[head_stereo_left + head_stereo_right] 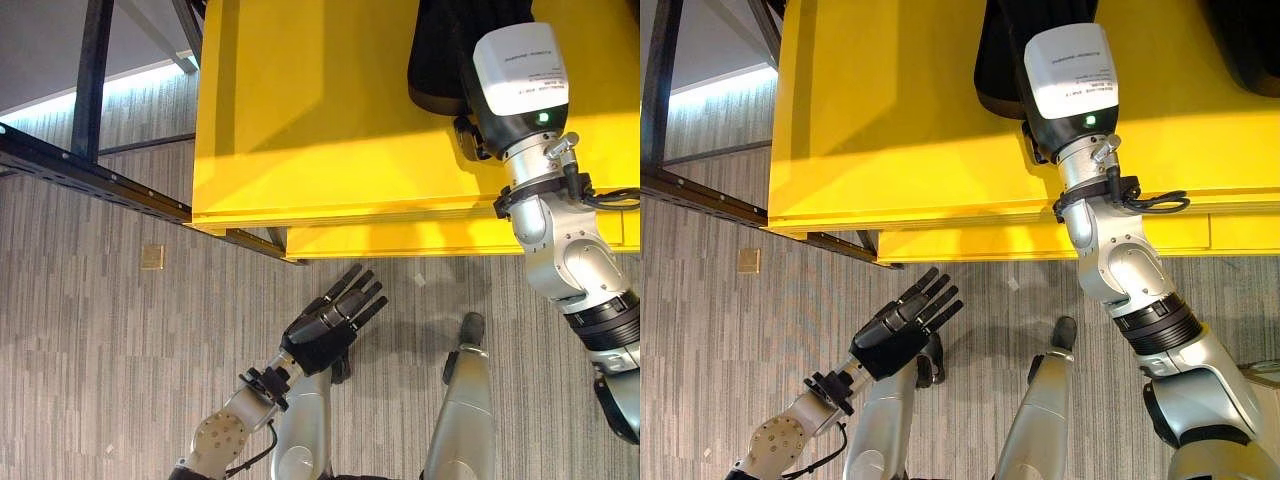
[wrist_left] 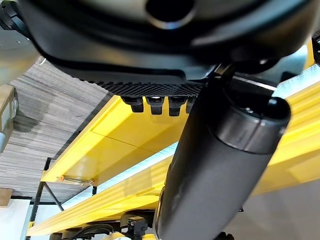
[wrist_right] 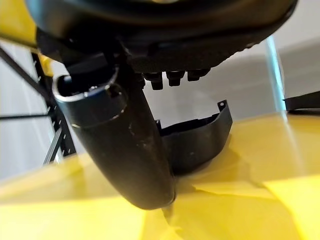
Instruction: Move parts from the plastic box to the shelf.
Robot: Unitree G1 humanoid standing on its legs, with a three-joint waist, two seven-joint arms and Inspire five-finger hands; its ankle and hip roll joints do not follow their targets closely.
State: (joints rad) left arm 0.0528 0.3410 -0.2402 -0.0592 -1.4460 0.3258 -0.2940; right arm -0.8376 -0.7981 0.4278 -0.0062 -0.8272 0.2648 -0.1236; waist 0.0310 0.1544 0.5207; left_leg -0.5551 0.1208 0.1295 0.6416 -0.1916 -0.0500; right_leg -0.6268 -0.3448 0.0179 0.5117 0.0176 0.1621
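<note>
Two dark curved parts lie on the yellow shelf (image 1: 300, 120), and that is the only sign of progress the views offer. In the right wrist view the nearer one is a black, shell-like moulding resting on the yellow surface just past the right robot hand (image 3: 150, 65); the thumb juts forward beside it and the fingers look fairly straight, none of them wrapped round the part, so the hand appears released. Whether the thumb tip touches the part cannot be told. In the head views the right arm reaches over the shelf and its wrist housing hides the hand, with the dark part (image 1: 440, 60) showing beside it.

The left robot hand (image 1: 330, 325) hangs low over the striped floor (image 1: 100, 350), in front of the shelf's edge, fingers extended and relaxed, holding nothing.

As a judgement, this part looks delivered, or within a moment of being let go. What remains is to draw the right arm back and fetch more parts from the plastic box; how many are left cannot be told
</note>
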